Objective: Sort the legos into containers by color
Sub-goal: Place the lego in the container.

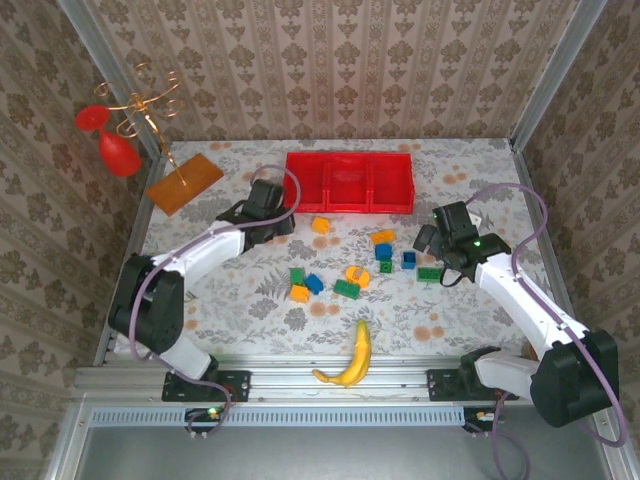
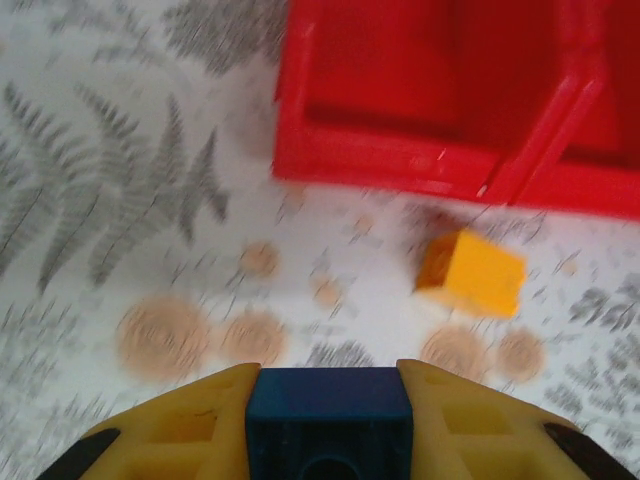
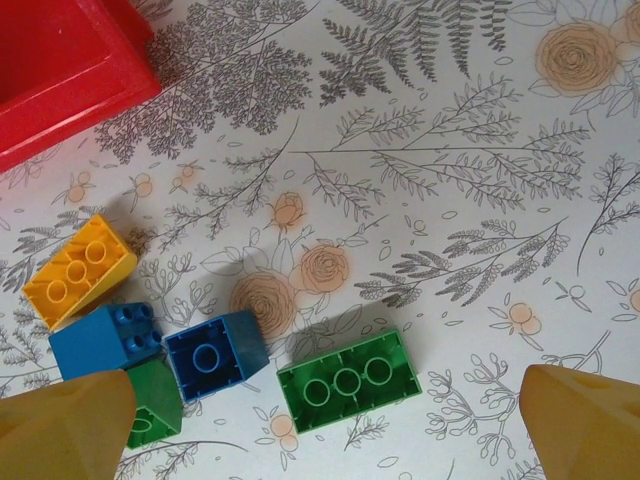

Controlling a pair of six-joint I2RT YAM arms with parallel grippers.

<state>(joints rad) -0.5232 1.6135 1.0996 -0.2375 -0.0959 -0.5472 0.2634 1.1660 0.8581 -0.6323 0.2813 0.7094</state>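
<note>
1. Left end effector (image 2: 328, 385) is clamped narrow on a blue brick (image 2: 330, 430), just short of the red tray (image 2: 400, 165); step in hand looks like carrying it to a compartment
2. Next move likely calls for clearing the near wall, then releasing
3. Right end effector (image 3: 325, 385) is wide, holding nothing, above a green brick (image 3: 347, 380)
4. Loose on the tabletop (image 1: 250, 300): roughly four orange, four green, three blue; three tray compartments

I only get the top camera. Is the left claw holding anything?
Observer: Yes. The left gripper is shut on a small blue plastic brick.
Operator: What about the right claw?
Observer: The right gripper is open and empty, its yellow fingers wide apart.
Operator: What is below it?
Observer: A flat green plastic brick showing three underside tubes, beside an upturned one-tube blue brick.
</note>
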